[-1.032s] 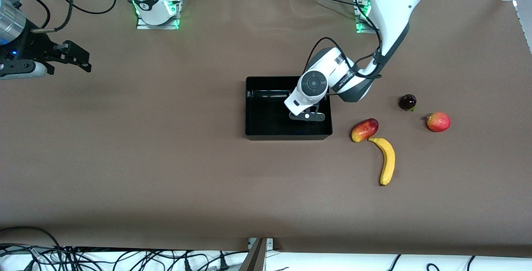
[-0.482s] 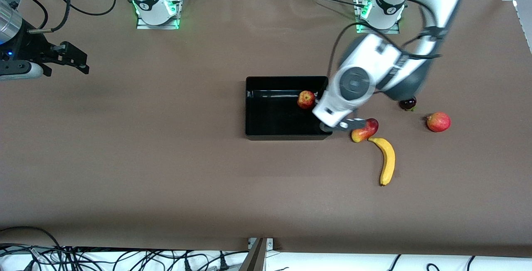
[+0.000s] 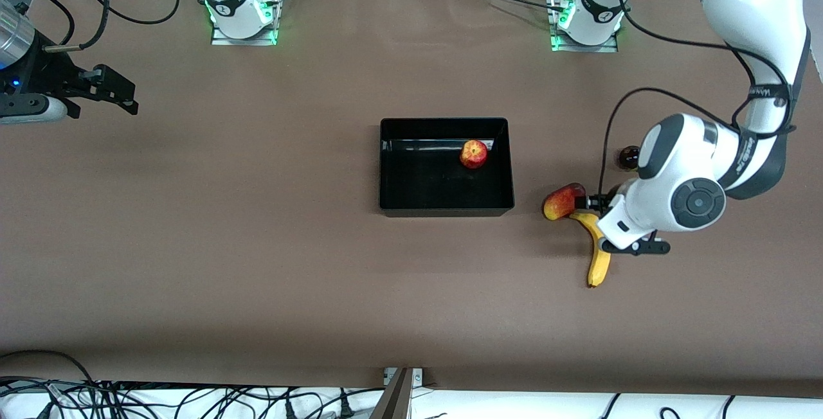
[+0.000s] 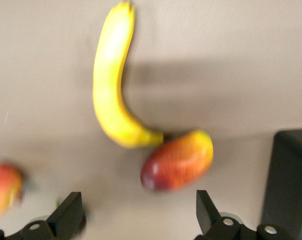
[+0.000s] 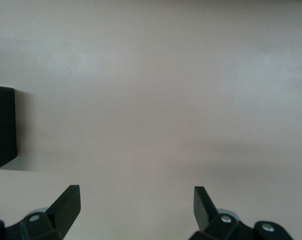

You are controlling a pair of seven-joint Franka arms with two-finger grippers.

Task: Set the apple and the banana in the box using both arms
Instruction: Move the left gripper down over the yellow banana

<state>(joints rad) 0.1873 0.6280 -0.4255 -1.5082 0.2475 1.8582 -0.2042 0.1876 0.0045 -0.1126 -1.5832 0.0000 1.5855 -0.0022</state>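
The apple (image 3: 474, 153) lies in the black box (image 3: 446, 211) near its wall toward the left arm's end. The banana (image 3: 599, 263) lies on the table nearer the front camera than the box, toward the left arm's end, partly under the left arm. It also shows in the left wrist view (image 4: 113, 85). My left gripper (image 3: 636, 249) is over the table beside the banana; it is open and empty in the left wrist view (image 4: 138, 215). My right gripper (image 3: 109, 90) waits at the right arm's end, open and empty (image 5: 135, 207).
A red-and-yellow mango-like fruit (image 3: 563, 201) touches the banana's end nearest the box (image 4: 178, 160). A dark fruit (image 3: 625, 157) is partly hidden by the left arm. A red round fruit (image 4: 3, 187) shows only in the left wrist view. The box's corner shows in both wrist views (image 4: 291, 175) (image 5: 1, 127).
My left gripper left the apple in the box, then swung toward the left arm's end to over the banana and mango. The right arm barely moved.
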